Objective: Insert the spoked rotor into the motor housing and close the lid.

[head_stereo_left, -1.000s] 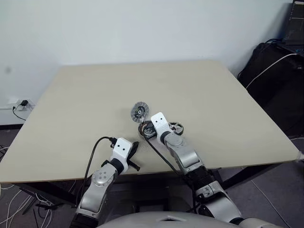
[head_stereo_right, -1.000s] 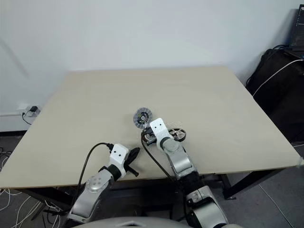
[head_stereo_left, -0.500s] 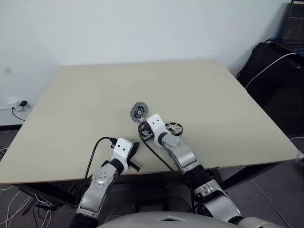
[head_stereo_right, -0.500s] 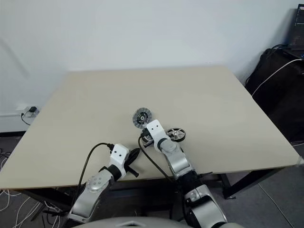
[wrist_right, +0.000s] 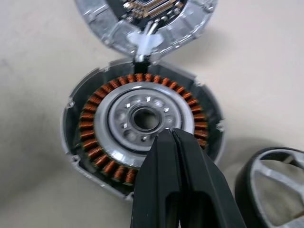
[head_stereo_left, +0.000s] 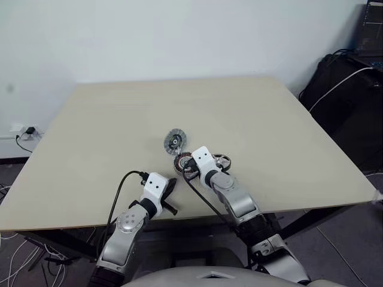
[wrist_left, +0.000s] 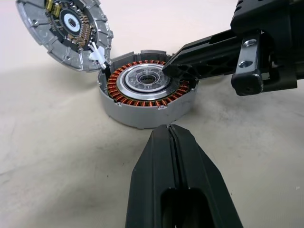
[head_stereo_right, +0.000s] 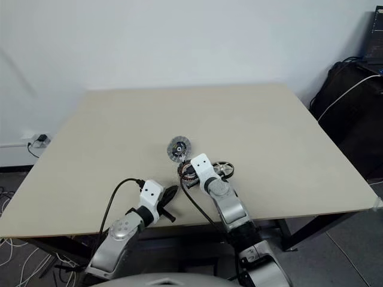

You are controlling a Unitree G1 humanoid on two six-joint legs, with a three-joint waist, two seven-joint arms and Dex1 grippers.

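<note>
The motor housing [wrist_right: 142,123], a grey cup with copper coils around a silvery centre, lies on the table's near middle [head_stereo_left: 184,162]. The lid [wrist_left: 66,33] lies just beyond it with its ribbed, dark-centred face up, touching the housing's rim. The spoked rotor [head_stereo_left: 221,160] lies flat right of the housing, partly behind my right wrist. My right gripper [wrist_right: 167,137] is shut, its tips over the coil ring's near side, holding nothing. My left gripper [wrist_left: 167,130] is shut and empty, a little short of the housing, pointing at it.
The beige table [head_stereo_left: 287,131] reaches to a white wall. Its front edge [head_stereo_left: 72,221] runs just under my left wrist. Black bags and cables [head_stereo_left: 347,78] stand off the right side. A wall socket [head_stereo_left: 27,130] is at the far left.
My right wrist swayed slightly left and came back. The housing, lid, rotor and left gripper keep their places.
</note>
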